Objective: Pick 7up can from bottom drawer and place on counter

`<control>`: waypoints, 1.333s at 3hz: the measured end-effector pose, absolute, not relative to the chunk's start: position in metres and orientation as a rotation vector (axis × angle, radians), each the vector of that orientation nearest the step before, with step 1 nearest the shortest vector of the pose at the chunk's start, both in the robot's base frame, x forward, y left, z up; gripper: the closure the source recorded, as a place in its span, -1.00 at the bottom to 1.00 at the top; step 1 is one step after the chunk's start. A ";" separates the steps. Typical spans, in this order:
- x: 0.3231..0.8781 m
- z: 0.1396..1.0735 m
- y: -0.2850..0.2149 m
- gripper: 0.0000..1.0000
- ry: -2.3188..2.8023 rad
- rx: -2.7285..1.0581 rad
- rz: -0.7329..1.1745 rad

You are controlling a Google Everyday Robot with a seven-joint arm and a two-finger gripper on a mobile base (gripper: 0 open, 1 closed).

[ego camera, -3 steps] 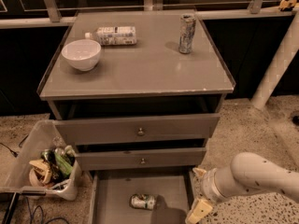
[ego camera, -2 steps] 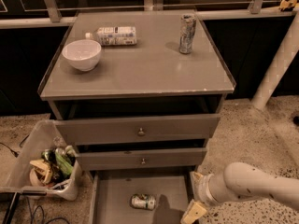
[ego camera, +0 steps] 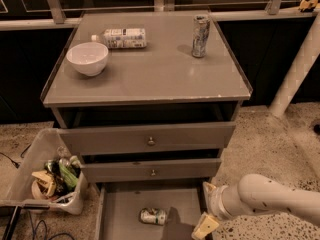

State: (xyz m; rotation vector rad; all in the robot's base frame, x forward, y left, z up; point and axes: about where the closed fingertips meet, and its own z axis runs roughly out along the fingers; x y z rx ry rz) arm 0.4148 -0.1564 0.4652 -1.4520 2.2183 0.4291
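The 7up can [ego camera: 153, 216] lies on its side on the floor of the open bottom drawer [ego camera: 120, 214], near its middle. My gripper [ego camera: 205, 207] is at the drawer's right edge, to the right of the can and apart from it. Its cream-tipped fingers [ego camera: 204, 226] stand apart, open and empty. The white arm reaches in from the lower right. The counter [ego camera: 150, 74] is the grey cabinet top above the drawers.
On the counter stand a white bowl [ego camera: 87, 58], a white-labelled plastic bottle [ego camera: 120, 38] lying on its side and a tall slim silver can [ego camera: 200, 29]. Two upper drawers [ego camera: 150, 140] are pulled out slightly. A bin of rubbish [ego camera: 50, 176] sits at the left on the floor. A white post [ego camera: 295, 69] leans at the right.
My arm has dropped lower and shifted a little left, bringing the gripper closer to the drawer's right edge. The can has not moved.
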 end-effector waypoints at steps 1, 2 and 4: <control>0.424 0.441 -0.142 -1.00 2.232 -1.462 0.472; 0.448 0.383 -0.117 -1.00 2.220 -1.448 0.530; 0.460 0.301 -0.080 -1.00 1.986 -1.428 0.570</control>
